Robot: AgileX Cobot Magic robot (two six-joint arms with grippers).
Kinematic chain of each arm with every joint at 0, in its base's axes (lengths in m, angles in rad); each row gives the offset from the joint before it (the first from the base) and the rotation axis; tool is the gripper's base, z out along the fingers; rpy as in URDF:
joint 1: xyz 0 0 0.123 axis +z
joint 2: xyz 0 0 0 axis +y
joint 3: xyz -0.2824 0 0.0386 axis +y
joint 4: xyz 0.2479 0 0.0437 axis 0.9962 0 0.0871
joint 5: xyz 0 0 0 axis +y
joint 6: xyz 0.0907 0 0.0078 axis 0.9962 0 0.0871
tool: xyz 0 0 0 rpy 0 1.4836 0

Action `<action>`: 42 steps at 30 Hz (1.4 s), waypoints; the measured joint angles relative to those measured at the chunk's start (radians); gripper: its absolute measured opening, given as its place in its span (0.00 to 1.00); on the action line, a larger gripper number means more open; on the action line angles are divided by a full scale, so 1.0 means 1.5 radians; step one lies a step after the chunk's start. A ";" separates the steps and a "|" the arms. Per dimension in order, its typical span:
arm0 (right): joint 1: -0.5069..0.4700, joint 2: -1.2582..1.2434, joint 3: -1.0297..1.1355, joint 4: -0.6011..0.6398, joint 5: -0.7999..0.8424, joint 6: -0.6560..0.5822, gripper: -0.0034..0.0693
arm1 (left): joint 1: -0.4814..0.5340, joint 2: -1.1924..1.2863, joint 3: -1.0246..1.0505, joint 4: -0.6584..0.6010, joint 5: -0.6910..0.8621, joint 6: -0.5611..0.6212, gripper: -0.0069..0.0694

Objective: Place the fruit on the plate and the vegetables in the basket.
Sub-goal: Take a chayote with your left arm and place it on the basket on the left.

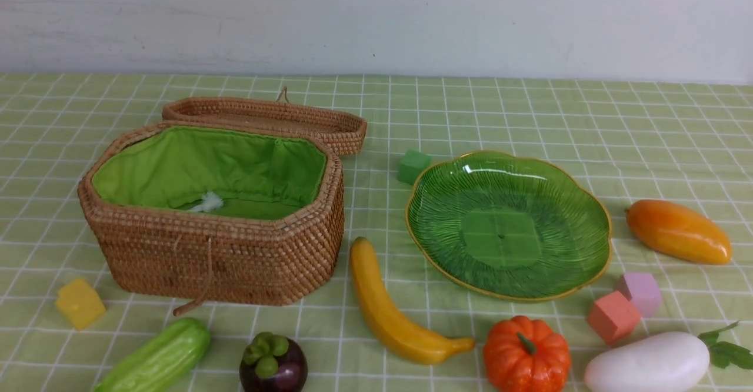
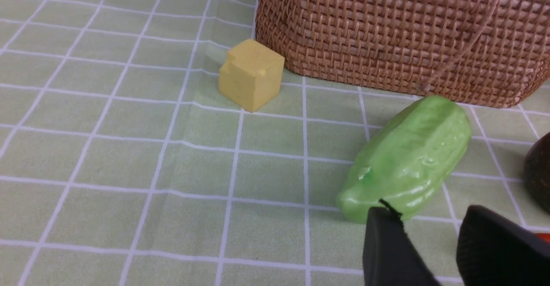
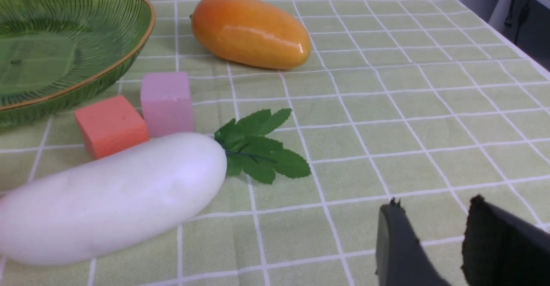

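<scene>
Both my left claw (image 2: 429, 221) and right claw (image 3: 435, 211) hang part-open, empty. The cucumber (image 2: 408, 157) lies by the counter's (image 2: 129, 157) near edge, before the basket (image 2: 386, 28); I'd best straddle its middle crosswise, then lift above the rim.

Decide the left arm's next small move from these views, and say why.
Probably ease the left gripper forward over the glossy green toy cucumber: its fingers stand apart and empty just short of it, and the open brown woven rattan basket, where vegetables go, sits just beyond.
</scene>
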 joint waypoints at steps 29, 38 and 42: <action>0.000 0.000 0.000 -0.001 0.000 0.000 0.38 | 0.000 0.000 0.000 0.000 0.000 0.000 0.40; 0.000 0.000 0.000 -0.001 0.000 0.000 0.38 | 0.000 0.000 0.000 0.008 0.000 0.002 0.40; 0.000 0.000 0.000 -0.001 0.000 0.000 0.38 | 0.000 0.000 0.003 0.050 -0.016 0.012 0.40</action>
